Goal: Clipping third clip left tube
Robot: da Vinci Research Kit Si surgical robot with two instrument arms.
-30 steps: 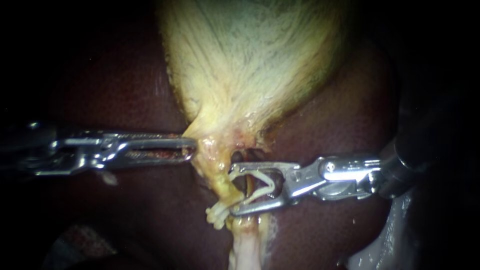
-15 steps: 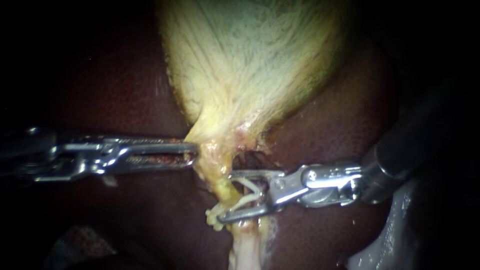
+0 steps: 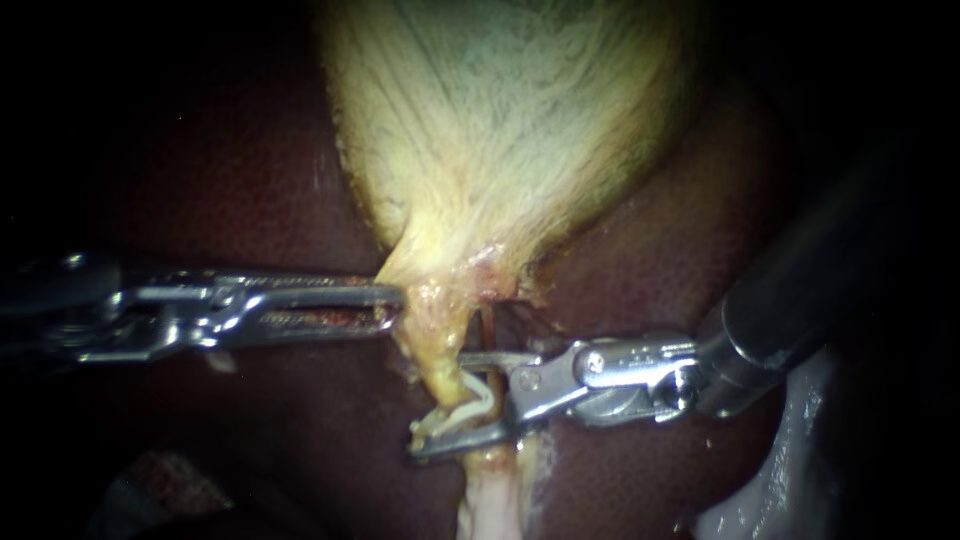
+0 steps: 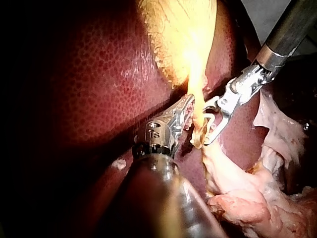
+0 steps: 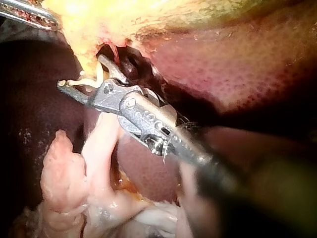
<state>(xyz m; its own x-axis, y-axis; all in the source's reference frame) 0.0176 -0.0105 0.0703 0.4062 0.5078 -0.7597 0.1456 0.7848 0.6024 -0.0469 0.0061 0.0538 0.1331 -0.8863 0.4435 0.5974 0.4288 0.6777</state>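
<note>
The pale yellow gallbladder (image 3: 500,130) narrows downward into the left tube (image 3: 432,352). My right instrument (image 3: 440,403) straddles this tube with its jaws partly closed. A white clip (image 3: 478,400) sits between them, bent around the tube. In the right wrist view the same jaws (image 5: 81,72) pinch the clip (image 5: 88,79) on the yellow strand. My left instrument (image 3: 390,305) is shut on the gallbladder's neck just above. The left wrist view shows its jaws (image 4: 188,106) against the strand beside the right instrument (image 4: 210,121).
Dark red liver (image 3: 220,170) surrounds the gallbladder on both sides. A thin reddish tube (image 3: 487,325) runs just right of the clipped one. Pale loose tissue (image 3: 490,500) hangs below the jaws, and shows as pink and white folds (image 5: 94,198) in the right wrist view.
My right instrument's jaws have narrowed around the tube, squeezing the clip, and slid slightly left and down. The left instrument has kept its hold.
</note>
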